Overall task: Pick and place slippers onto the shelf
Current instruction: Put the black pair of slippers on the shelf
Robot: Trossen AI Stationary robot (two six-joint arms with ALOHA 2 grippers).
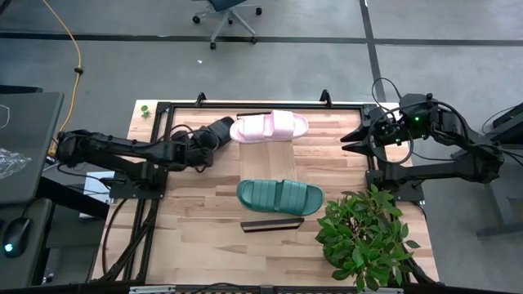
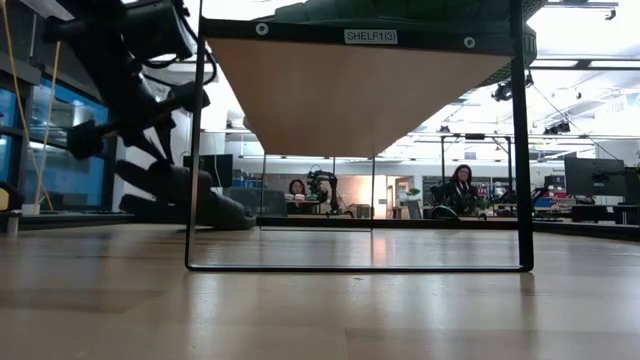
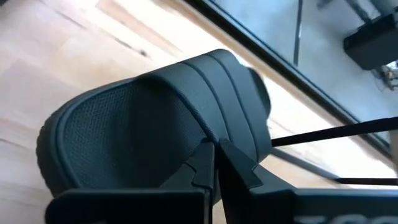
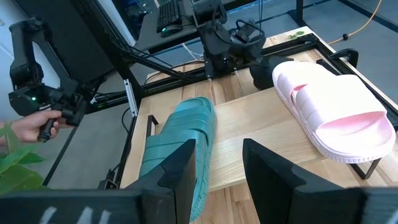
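Left gripper: the left arm's dark two-finger gripper (image 1: pixel 206 140) was clenched on the side edge of the black chunky foam slide sandal (image 1: pixel 217 130), its fingers (image 3: pixel 239 163) pinched tight against the sole beside the ribbed strap.
Black sandal: it sat on the butcher-block tabletop (image 1: pixel 196 224), just beside the far end of the shelf and close to the pink sandal's toe.
Shelf: the long flat light-wood board with dark end rails (image 1: pixel 270 167) stood in the middle of the tabletop.
Pink sandal: the pale pink foam slide sandal (image 1: pixel 270 126) lay across the shelf's far end.
Teal sandal: the teal green ribbed foam slide sandal (image 1: pixel 279 196) lay across the shelf's near end.
Right gripper: the right arm's gripper (image 1: pixel 353 139) waited at the table's right edge, jaws released, empty.
Plant: a leafy green potted plant (image 1: pixel 365 235) stood at the near right corner.
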